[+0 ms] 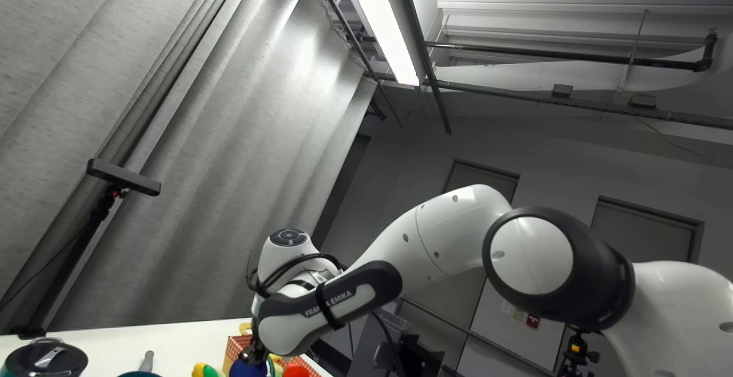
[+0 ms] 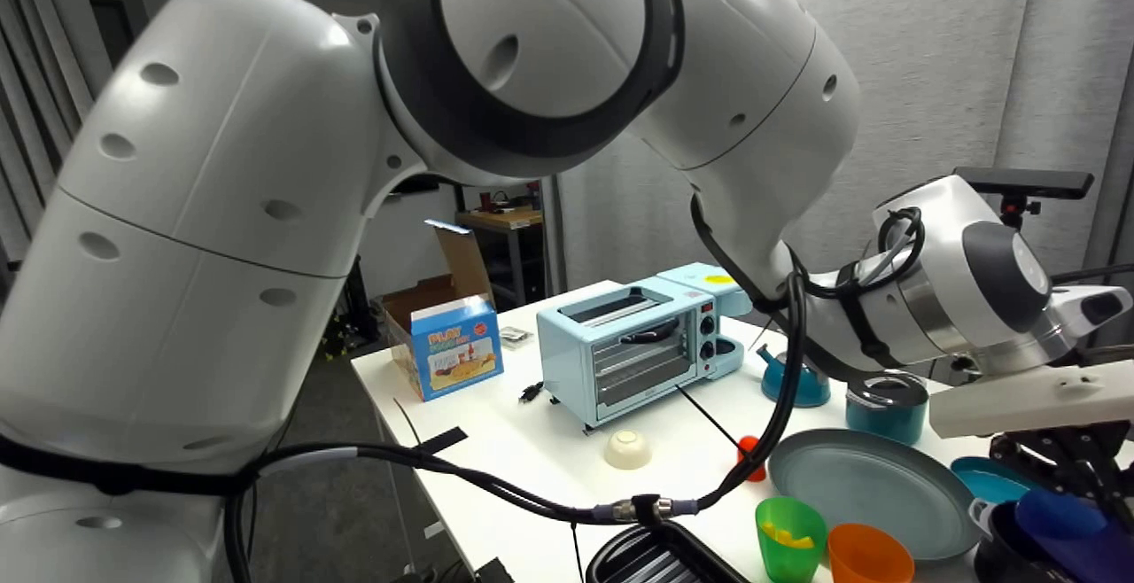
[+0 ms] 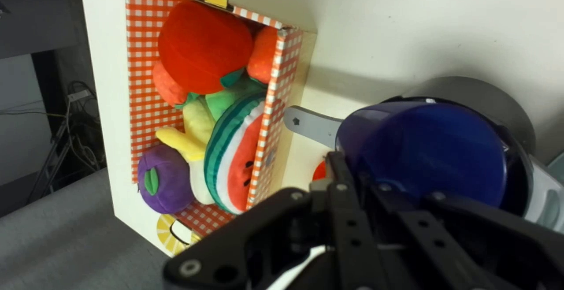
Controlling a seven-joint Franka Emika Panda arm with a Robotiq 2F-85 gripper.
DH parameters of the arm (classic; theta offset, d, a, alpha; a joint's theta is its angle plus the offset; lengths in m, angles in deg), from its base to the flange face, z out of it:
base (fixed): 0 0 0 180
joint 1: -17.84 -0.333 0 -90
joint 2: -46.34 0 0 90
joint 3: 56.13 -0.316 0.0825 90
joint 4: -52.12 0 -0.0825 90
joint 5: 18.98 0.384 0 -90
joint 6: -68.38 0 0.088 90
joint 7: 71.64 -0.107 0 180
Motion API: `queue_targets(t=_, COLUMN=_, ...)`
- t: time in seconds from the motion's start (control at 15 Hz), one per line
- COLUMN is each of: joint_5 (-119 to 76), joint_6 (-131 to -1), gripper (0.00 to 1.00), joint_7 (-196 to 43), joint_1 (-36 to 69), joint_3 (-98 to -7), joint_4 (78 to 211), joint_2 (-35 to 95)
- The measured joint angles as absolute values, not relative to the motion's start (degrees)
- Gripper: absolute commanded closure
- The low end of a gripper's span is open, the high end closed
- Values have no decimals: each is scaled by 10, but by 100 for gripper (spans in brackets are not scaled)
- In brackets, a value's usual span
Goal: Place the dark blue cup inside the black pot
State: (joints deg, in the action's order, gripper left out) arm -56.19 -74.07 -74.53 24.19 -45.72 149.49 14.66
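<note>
One wide white desk (image 2: 514,450) under the tool (image 3: 352,173), with a pleated grey curtain (image 1: 275,108) and a dim grey wall (image 1: 412,153) beyond and a long bright ceiling lamp (image 1: 386,30) high above. Closed to a pinch, with the wall of the glossy dark blue cup (image 3: 436,149) between the fingers (image 3: 337,169). Tilted cup just below the tool, at the mouth of the round black pot (image 2: 1001,552); cannot tell the depth inside. Near the tool, a red-and-white checked cardboard box (image 3: 285,65) full of plush fruit (image 3: 202,47), close to the desk edge. Between box and cup, a narrow strip of white with a flat grey handle (image 3: 313,127) in it; past both from the tool, a broader white stretch. Just beside the pot, a large grey plate (image 2: 873,485); well apart from the tool, a pale blue toaster oven (image 2: 638,344) with a small cream bowl (image 2: 627,450) in front.
</note>
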Motion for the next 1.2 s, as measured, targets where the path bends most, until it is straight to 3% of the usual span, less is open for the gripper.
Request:
queue_targets(t=0.27, joint_5=-499, joint_6=-741, gripper=99, joint_7=-701, joint_1=245, joint_3=-464, joint_4=1495, joint_2=144)
queue_targets(t=0.33, joint_5=-483, joint_6=-741, gripper=72, joint_7=-691, joint_1=246, joint_3=-465, joint_4=1495, joint_2=143)
queue_targets(t=0.47, joint_5=-459, joint_6=-741, gripper=63, joint_7=-675, joint_1=246, joint_3=-465, joint_4=1495, joint_2=140)
queue_targets(t=1.0, joint_5=-432, joint_6=-740, gripper=3, joint_7=-662, joint_1=246, joint_3=-465, joint_4=1495, joint_2=140)
queue_targets(t=1.2, joint_5=-432, joint_6=-740, gripper=0, joint_7=-662, joint_1=246, joint_3=-464, joint_4=1495, joint_2=140)
